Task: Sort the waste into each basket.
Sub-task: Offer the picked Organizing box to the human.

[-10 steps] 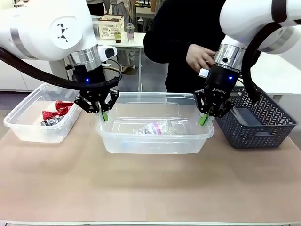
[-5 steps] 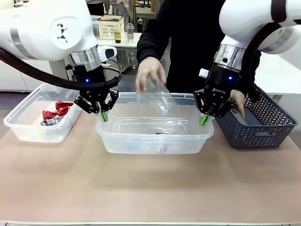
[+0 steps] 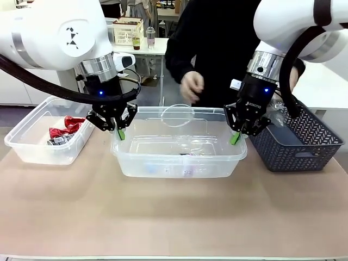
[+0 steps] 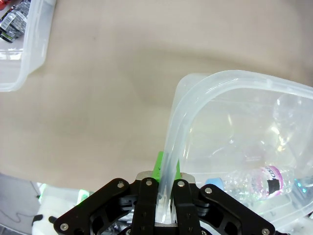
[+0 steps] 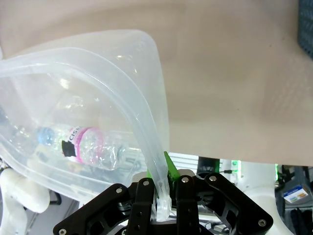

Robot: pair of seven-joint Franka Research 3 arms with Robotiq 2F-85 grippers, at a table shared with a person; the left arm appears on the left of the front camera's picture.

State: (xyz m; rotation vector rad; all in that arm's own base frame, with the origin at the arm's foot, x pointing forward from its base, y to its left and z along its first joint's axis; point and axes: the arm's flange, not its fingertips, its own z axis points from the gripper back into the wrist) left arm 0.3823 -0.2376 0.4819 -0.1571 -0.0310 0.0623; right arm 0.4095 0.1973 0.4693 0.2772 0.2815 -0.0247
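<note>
Tan tabletop, lab shelves behind, a person in black standing at 12 o'clock across the table. The middle clear tub is up in the air above table centre with both arms holding it. The left gripper is pinching the tub's rim at its 9 o'clock end, and the left wrist view confirms the jaws clamped together on the rolled edge. The right gripper is doing the same at the 3 o'clock end, rim squeezed between its fingers.

A clear plastic bottle with a pale pink label is lying flat inside this tub. A second clear piece is resting inside at the tub's 12 o'clock edge, just below the person's hand; I cannot tell exactly what it is. The other clear tub at 9 o'clock is holding crumpled red and black-and-silver wrappers. The dark lattice basket is sitting at 3 o'clock.

Step looks like: the arms are steadying the bottle tub while the person is sorting. Sorting seems well along. The next move probably calls for both grips to stay level and matched, since uneven pull could twist the thin rim.
</note>
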